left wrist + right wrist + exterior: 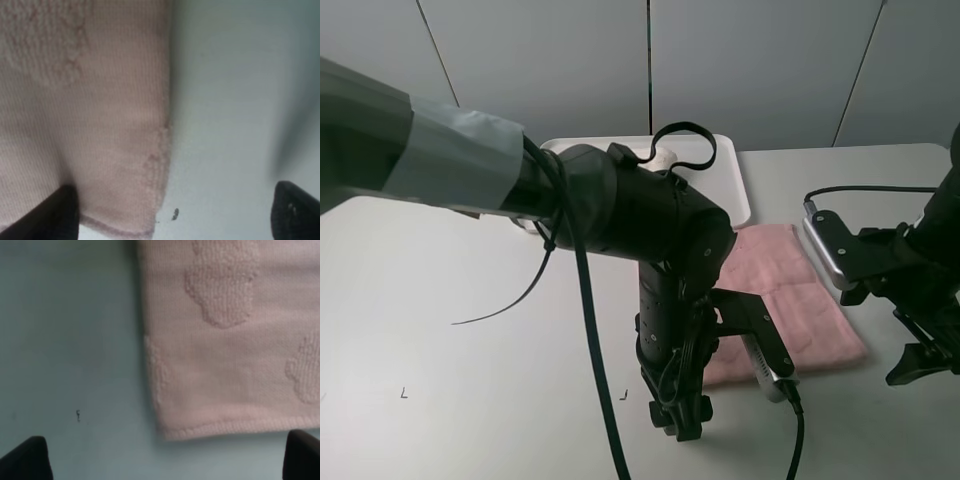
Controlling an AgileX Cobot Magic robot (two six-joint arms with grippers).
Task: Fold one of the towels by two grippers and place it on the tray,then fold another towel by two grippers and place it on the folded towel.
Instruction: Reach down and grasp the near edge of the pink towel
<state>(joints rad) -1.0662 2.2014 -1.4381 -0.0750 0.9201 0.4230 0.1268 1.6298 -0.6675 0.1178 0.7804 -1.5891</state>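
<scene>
- Cream towel [657, 156]: only a pale scrap shows on the tray [732, 178], the rest hidden behind the left arm. Judged to be already folded and delivered, though the fold itself cannot be checked.
- Pink towel [798, 292]: lies flat on the bench [440, 320], just beside the tray's near corner and not on it. Neither of its near corners is lifted, and no fold for this step is begun.
- Left gripper [175, 216]: jaws spread wide and holding nothing. It is low over the towel's near corner on the left arm's side; one finger [62, 212] sits over the cloth edge and the other over bare bench.
- Right gripper [165, 460]: jaws spread wide and holding nothing. It hangs over bare bench just short of the towel's other near corner, with the cloth apart from both fingers.
- Stage, as judged: the first half of the task looks complete. The second half stands at the approach to the pink towel's two near corners.
- Outstanding: pinch both corners, fold the pink towel, carry it to the tray and set it on the cream one.
</scene>
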